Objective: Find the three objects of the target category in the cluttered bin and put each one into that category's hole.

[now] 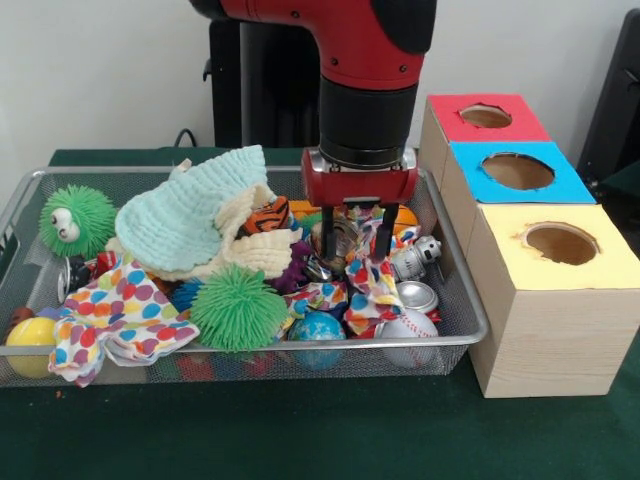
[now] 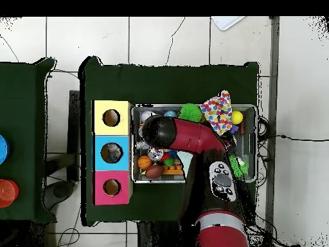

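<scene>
While the arm point(image 1: 345, 40) reached down from above in the front view, we saw its gripper point(image 1: 354, 238) hanging low over the right half of the bin point(image 1: 455, 300), the two dark fingers point(image 1: 328, 232) spread apart on either side of a shiny, crumpled thing point(image 1: 338, 240) — we could not tell whether that was one of the plastic bags or a can, nor whether the fingers touched it. Around it the bin lay crowded: a pale green cloth point(image 1: 195, 215) heaped over a cream one at the middle, a spotted cloth point(image 1: 115, 315) draped at the near left, a green spiky ball point(image 1: 238, 307) just beside it, and another green spiky ball with eyes point(image 1: 76, 220) at the far left corner. A yellow ball point(image 1: 30, 340) sat in the near left corner, a globe ball point(image 1: 317, 335) and a baseball point(image 1: 408, 335) lay along the near rim, and a silver can point(image 1: 415, 258) rested to the right of the gripper. Beside the bin stood three wooden boxes in a row — the red-topped hole point(image 1: 486, 116) farthest back, the blue-topped hole point(image 1: 517, 171) in the middle, the yellow-topped hole point(image 1: 560, 243) nearest. From overhead we saw the arm point(image 2: 186, 135) lying across the bin point(image 2: 250, 109), hiding the gripper, with the red-topped hole point(image 2: 112, 187) at the end of the row nearest the robot's base.
</scene>
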`<state>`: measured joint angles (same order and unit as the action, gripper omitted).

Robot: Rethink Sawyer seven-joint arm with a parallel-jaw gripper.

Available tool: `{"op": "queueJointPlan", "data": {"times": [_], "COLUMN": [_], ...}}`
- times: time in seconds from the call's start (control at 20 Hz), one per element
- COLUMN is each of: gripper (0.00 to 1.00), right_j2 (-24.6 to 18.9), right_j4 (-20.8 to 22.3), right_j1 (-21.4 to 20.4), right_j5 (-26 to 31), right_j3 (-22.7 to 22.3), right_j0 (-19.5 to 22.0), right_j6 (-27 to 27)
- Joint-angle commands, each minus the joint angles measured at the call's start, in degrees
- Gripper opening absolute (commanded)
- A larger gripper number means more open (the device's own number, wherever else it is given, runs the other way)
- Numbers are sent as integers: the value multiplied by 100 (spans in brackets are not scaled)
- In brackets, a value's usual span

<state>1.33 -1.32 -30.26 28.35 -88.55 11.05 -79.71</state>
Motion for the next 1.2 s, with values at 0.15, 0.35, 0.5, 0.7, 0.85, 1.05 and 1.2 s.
{"op": "queueJointPlan", "data": {"times": [0.15, 0.35, 0.5, 0.7, 0.85, 1.05, 1.2], "gripper": [100, 100, 100, 100, 0, 0, 0], "right_j2": [-520, -570, -572, -379, -267, -264, -243], "right_j4": [-329, -240, -195, -13, 22, 35, 18], "right_j1": [46, 170, 243, 481, 531, 545, 513], "right_j5": [-478, -876, -1046, -1117, -971, -990, -813], "right_j3": [-936, -1082, -1190, -1031, -985, -936, -834], "right_j0": [-3, 106, 116, 5, -64, -36, -43], "right_j6": [-1349, -1230, -1206, -1037, -951, -898, -841]}}
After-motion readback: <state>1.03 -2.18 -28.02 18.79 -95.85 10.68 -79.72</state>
